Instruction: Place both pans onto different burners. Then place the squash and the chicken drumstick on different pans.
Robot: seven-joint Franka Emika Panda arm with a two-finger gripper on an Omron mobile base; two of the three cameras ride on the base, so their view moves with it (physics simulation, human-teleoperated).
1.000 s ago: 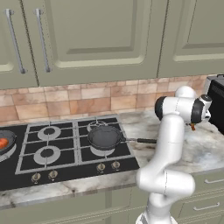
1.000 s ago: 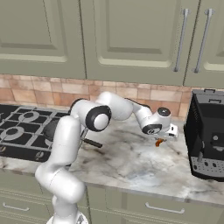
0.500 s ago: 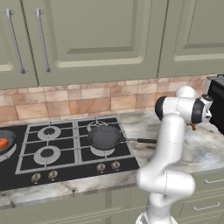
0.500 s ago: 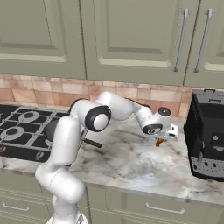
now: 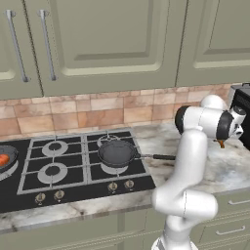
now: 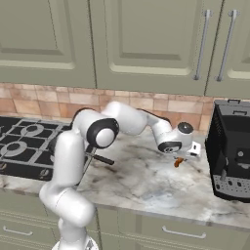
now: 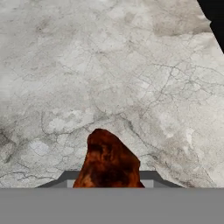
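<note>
**Drumstick in my grip above the counter**

My gripper (image 6: 181,158) pinches the browned, reddish chicken drumstick (image 7: 108,162) — hanging above the grey marbled stone counter (image 6: 146,180). Beyond it along that counter, a black round frying pan (image 5: 116,152) sits on the black glass cooktop (image 5: 68,166); farther still, the orange-red squash (image 5: 3,159) — in another pan.

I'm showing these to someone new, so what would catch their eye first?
Probably the white arm stretched right over the marble counter, its end effector holding a brown chicken drumstick above it beside the black coffee machine. Next, the empty black pan on the cooktop.
</note>
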